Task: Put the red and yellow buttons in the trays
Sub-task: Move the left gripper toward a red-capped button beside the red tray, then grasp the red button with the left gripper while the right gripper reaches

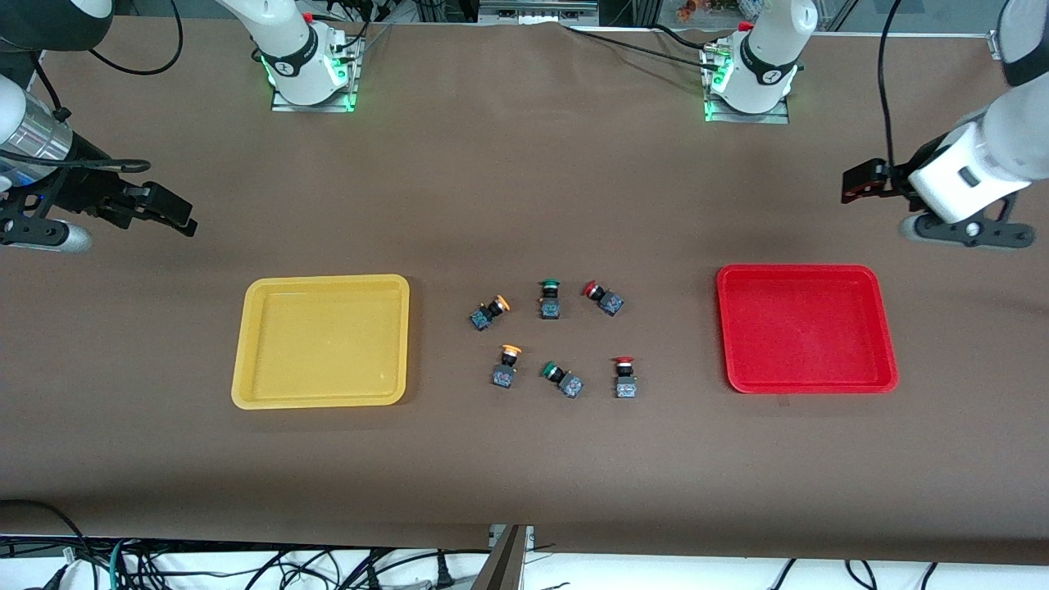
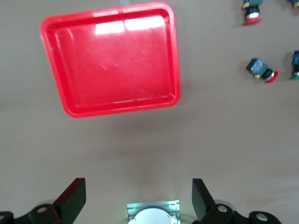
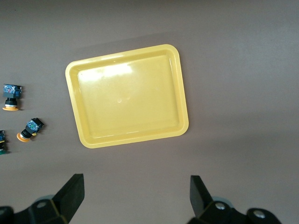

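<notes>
Six buttons, two red (image 1: 603, 298) (image 1: 624, 377), two yellow and two green, are clustered on the table between the yellow tray (image 1: 321, 341) and the red tray (image 1: 806, 328). Both the left gripper (image 2: 138, 200) and the right gripper (image 3: 137, 198) are held spread and empty, well apart from the buttons, each over bare table near its own end.

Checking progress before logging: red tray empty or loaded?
Empty. The red tray shows only bare floor in the front and left wrist views; both red buttons lie on the table beside it.

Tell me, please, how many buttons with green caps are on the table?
2. One green-capped button lies between the trays, farther from the front camera, among the red and yellow ones. The other green-capped button lies nearer to that camera. None seems hidden.
</notes>
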Motion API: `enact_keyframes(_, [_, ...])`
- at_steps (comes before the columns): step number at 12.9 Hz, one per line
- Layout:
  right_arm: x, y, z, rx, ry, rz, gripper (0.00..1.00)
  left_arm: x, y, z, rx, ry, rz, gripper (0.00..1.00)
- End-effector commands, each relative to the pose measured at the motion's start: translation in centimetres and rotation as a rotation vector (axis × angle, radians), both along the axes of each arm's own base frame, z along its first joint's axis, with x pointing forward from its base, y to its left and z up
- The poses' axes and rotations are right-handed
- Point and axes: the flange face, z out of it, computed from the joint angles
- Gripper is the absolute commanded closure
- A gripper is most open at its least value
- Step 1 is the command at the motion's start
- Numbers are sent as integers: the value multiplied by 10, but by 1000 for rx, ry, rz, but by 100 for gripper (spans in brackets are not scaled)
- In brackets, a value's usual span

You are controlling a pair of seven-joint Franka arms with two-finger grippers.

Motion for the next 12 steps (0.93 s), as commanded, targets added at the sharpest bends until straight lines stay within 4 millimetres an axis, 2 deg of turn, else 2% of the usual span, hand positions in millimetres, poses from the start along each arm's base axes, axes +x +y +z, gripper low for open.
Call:
enact_keyframes(1, [0,-2,7,15,-9,-9,0,19,-35,-39,-7,68,-58,0])
enact_keyframes(3, [1,1,5,3,-9,-1,0,48,-69,-81,-23,-11,-72,0])
enact_keyframes(4, [3,-1,3,2,-6,-3,0,61,-77,-105,-40,-34,-67,0])
enact_keyframes(5, [4,-2,4,0,-7,-3,0,72,-93,-125,-54,-72,-68,0])
enact_keyframes(6, [10,-4,-5,3,-1,-7,0,80,-116,-144,-66,-115,-80,0])
enact_keyframes(7, [16,-5,-3,9,-15,-3,0,86,-140,-158,-77,-170,-109,0])
enact_keyframes(8, [17,-3,2,13,-22,-14,0,94,-163,-182,-96,-228,-134,0])
enact_keyframes(9, [21,2,-10,9,-2,-5,0,104,-169,-205,-116,-278,-140,0])
enact_keyframes(10, [23,5,-13,1,0,-1,0,112,-171,-228,-133,-316,-143,0])
enact_keyframes(11, [27,5,-25,3,19,-3,0,117,-177,-245,-147,-352,-143,0])
enact_keyframes(12, [34,4,-42,2,47,3,0,117,-191,-267,-161,-376,-155,0])
